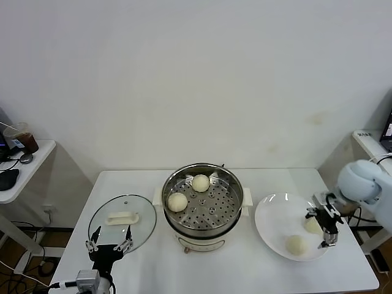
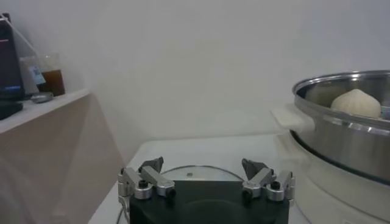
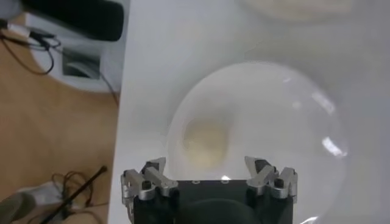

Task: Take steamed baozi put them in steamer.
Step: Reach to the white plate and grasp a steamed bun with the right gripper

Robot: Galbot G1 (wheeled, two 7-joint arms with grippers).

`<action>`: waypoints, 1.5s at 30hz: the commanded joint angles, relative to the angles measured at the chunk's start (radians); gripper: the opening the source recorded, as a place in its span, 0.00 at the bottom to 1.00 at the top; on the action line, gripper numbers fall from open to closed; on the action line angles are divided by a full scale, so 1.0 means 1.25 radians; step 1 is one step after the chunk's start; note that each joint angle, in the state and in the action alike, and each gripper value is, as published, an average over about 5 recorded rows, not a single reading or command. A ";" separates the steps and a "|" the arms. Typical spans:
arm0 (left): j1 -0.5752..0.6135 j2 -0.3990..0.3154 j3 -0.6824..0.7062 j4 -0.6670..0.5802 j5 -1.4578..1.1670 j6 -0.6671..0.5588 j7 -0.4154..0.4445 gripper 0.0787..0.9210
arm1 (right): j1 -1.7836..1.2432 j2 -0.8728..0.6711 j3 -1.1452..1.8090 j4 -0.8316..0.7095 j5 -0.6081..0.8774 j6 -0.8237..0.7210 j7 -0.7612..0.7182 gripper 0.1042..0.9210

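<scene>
The steamer stands mid-table, a shiny steel pot with a perforated tray. Two baozi lie in it, one at the back and one at the left. On the white plate to its right rest two more baozi, a front one and one at the right rim. My right gripper hovers open just over that rim bun. In the right wrist view the front bun lies beyond the open gripper's fingers, untouched. My left gripper waits open at the front left.
A glass lid with a white handle lies left of the steamer, just beyond my left gripper. The left wrist view shows the lid and the steamer wall. A side table with a cup stands far left.
</scene>
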 commanded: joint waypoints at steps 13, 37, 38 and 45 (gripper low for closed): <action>-0.002 -0.002 -0.004 0.016 0.005 0.002 0.002 0.88 | -0.128 0.110 0.082 -0.122 -0.075 0.009 0.042 0.88; -0.012 -0.003 -0.004 0.028 0.006 0.004 0.004 0.88 | -0.132 0.192 0.066 -0.183 -0.102 0.004 0.059 0.88; -0.012 -0.003 -0.004 0.028 0.006 0.004 0.004 0.88 | -0.132 0.192 0.066 -0.184 -0.103 0.003 0.059 0.88; -0.015 -0.004 -0.003 0.030 0.006 0.005 0.004 0.88 | -0.128 0.193 0.068 -0.189 -0.096 -0.001 0.059 0.88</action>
